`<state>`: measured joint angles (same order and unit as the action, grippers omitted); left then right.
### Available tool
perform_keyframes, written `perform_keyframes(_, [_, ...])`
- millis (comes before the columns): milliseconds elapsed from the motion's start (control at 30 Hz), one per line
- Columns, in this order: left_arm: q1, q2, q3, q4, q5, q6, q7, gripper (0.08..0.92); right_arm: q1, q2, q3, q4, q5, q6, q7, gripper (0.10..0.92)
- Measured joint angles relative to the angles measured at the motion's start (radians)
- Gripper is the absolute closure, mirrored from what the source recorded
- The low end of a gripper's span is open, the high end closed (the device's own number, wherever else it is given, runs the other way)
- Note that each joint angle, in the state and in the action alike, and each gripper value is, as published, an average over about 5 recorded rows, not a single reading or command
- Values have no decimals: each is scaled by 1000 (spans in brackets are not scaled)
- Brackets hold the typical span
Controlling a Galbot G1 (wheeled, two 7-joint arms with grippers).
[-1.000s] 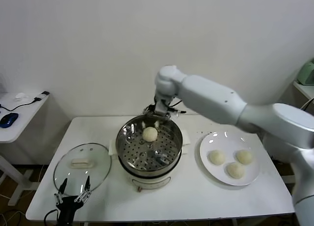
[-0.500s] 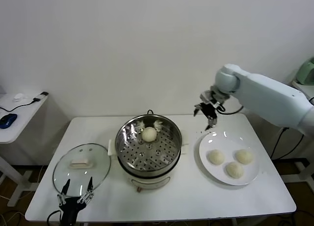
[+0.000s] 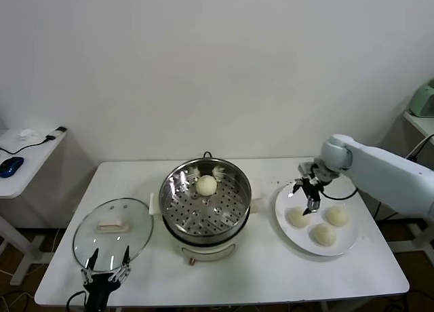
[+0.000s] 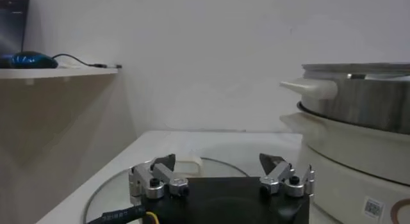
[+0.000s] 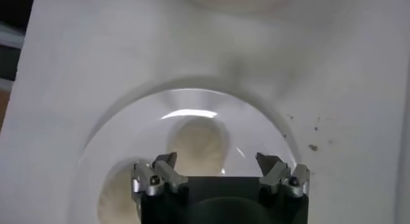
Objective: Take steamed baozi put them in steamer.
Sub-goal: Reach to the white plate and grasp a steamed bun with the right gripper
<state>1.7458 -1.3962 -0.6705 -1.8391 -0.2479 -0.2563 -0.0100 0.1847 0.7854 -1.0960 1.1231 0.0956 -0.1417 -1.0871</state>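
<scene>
The steel steamer (image 3: 205,202) stands mid-table on its white base, and one cream baozi (image 3: 207,185) rests on the perforated tray inside. Three more baozi (image 3: 298,218) (image 3: 337,216) (image 3: 323,235) lie on a white plate (image 3: 281,210) to its right. My right gripper (image 3: 308,193) hangs open just above the plate's left part, over the nearest bun; in the right wrist view that bun (image 5: 197,142) shows between the spread jaws of the gripper (image 5: 218,160), with nothing held. My left gripper (image 3: 107,259) waits open at the table's front left, by the lid.
A round glass lid with a cream handle (image 3: 112,228) lies flat on the table left of the steamer; its rim (image 4: 214,162) shows in the left wrist view. A small side table with a blue mouse (image 3: 11,165) stands at the far left.
My right arm swung from behind the steamer across to the right and down, ending over the plate of buns. Its gripper stayed open. The left arm barely shifted.
</scene>
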Motion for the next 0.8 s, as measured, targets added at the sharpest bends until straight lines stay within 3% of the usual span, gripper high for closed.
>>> perform_keyframes(367, [2, -2, -1, 8, 4, -3, -3, 177, -66, 9, 19, -20, -21, -16, 45, 209])
perform_keyframes(800, [3, -3, -7, 16, -4, -12, -6, 177, -74, -5, 36, -10, -35, -20, 57, 481])
